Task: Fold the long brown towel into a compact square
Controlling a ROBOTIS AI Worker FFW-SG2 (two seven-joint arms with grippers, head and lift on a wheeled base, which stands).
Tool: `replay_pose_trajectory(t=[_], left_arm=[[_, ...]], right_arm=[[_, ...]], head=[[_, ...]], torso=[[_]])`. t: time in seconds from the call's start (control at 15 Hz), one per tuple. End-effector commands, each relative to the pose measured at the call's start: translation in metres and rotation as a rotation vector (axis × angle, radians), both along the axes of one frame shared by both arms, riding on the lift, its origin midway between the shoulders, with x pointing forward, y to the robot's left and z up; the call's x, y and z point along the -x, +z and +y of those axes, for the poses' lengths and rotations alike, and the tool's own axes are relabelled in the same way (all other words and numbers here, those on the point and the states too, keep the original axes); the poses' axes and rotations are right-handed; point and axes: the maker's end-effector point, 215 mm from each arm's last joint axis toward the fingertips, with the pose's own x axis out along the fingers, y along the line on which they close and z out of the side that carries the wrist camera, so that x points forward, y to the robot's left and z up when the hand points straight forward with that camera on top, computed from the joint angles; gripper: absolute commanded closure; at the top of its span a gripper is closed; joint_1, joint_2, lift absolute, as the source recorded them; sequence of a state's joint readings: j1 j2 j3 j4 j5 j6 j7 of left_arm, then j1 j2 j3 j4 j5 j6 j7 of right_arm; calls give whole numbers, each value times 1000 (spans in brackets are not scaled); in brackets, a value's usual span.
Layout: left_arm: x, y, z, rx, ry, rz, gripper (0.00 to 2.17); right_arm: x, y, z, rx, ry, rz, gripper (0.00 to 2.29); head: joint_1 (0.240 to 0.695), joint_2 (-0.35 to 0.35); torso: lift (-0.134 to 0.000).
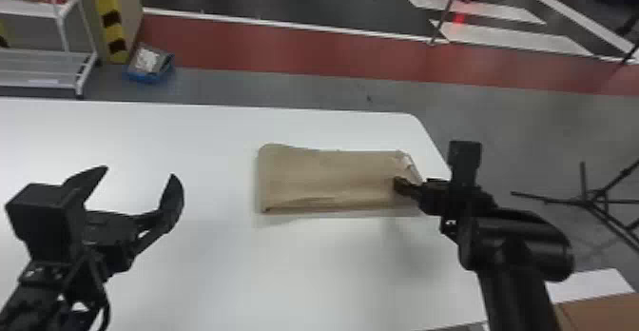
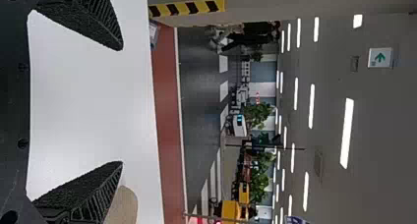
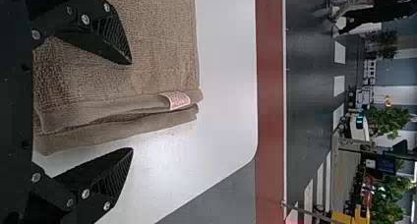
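We spread our left gripper (image 1: 139, 171) wide, empty; our right gripper (image 1: 403, 186), also wide, straddles the towel's (image 1: 328, 178) right edge, unclenched.

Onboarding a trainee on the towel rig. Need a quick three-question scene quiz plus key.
1. True or false: the left claw is open.
2. Pick one. The towel on the white table is: A) crumpled into a ball; B) folded in layers; C) rolled into a tube.
3. Fill in: the label is at the towel end nearer the ____.

Key: 1 true; 2 B; 3 right claw.
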State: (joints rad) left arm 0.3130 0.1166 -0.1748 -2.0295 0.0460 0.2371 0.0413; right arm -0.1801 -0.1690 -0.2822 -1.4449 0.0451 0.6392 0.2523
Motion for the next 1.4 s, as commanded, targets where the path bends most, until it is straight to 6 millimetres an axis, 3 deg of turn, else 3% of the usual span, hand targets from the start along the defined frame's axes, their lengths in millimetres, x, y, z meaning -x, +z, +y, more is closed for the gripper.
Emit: replay_pose_trajectory(t=[0.0,0.07,0.13,0.2,0.47,0.8,0.93,1.07,1.27,1.33], left_arm=[[0,0,0,0,0,0,36],[0,1,0,0,1,-2,36],[-1,1,-2,1,-2,-3,36],[-2,1,-2,0,-1,-3,36],[-8,3,-2,-1,0,-7,36],[-9,6,0,3,9,-13,36],[-9,5,-2,3,7,-13,36],[-9,5,-2,3,7,-13,36],[-13,10,-7,23,1,-52,76],[-16,12,-12,31,-8,-69,93]], right_arm=[[2,-7,11,-52,38,12,988],[2,-7,18,-72,56,9,1372],[2,-8,26,-92,81,8,1602],[0,-3,37,-119,108,-6,1663],[-6,14,76,-170,172,-40,1686],[14,30,172,-248,292,-42,1686],[17,32,192,-252,318,-36,1686],[16,32,194,-252,322,-26,1686],[18,29,182,-248,299,-24,1622],[19,29,176,-244,291,-31,1129]], head=[[695,-268],[695,-267],[695,-258],[695,-252],[695,-222],[695,-161],[695,-114],[695,-91],[695,-79],[695,-82]], torso=[[-120],[-120],[-120],[-120],[-120],[-120],[-120],[-120],[-120],[-120]])
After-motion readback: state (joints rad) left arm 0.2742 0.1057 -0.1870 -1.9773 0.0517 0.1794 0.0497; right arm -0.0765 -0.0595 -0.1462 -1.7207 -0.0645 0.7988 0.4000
